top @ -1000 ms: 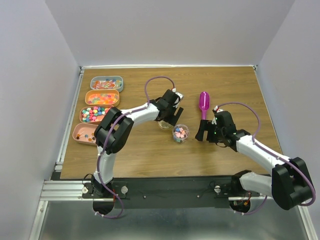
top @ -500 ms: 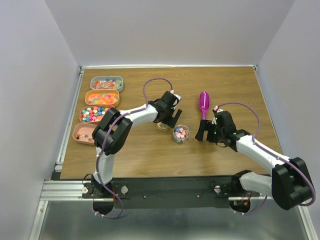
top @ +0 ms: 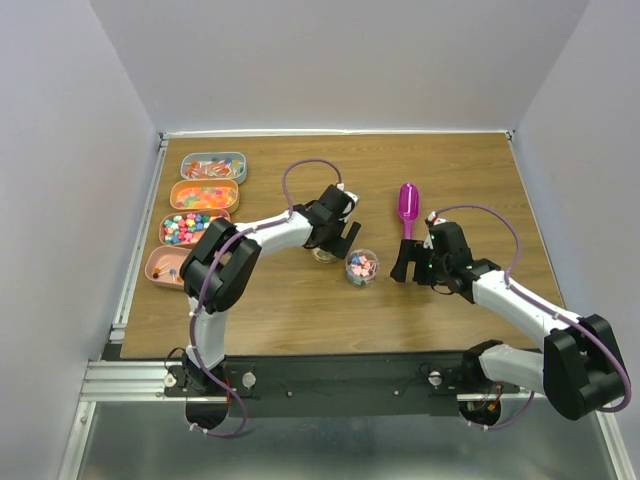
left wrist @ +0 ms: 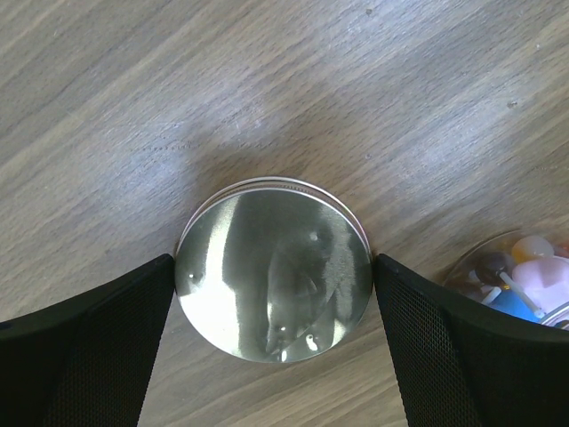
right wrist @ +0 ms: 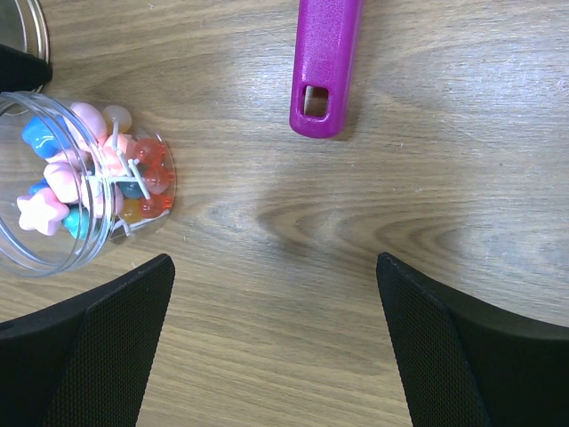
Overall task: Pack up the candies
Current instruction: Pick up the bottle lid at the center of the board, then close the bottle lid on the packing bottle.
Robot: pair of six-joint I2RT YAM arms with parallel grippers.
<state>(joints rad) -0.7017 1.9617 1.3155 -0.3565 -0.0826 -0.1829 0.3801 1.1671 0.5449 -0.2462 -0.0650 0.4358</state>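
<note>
The candies fill four trays at the left: wrapped pieces (top: 213, 166), orange gummies (top: 205, 194), pastel balls (top: 190, 227) and a few in a pink tray (top: 168, 266). More candies sit in a small clear jar (top: 361, 266), which also shows in the right wrist view (right wrist: 80, 191). My left gripper (top: 328, 243) is open and straddles a round shiny lid (left wrist: 274, 269) lying flat on the table, its fingers at the lid's sides. My right gripper (top: 405, 268) is open and empty just right of the jar, over bare wood (right wrist: 276, 356).
A magenta scoop (top: 407, 205) lies beyond my right gripper, its handle end in the right wrist view (right wrist: 322, 71). The jar's edge (left wrist: 520, 276) shows just right of the lid. White walls enclose the wooden table (top: 470, 180).
My left gripper has shifted slightly left and toward the near edge over the lid. The jar, scoop and right arm have not moved.
</note>
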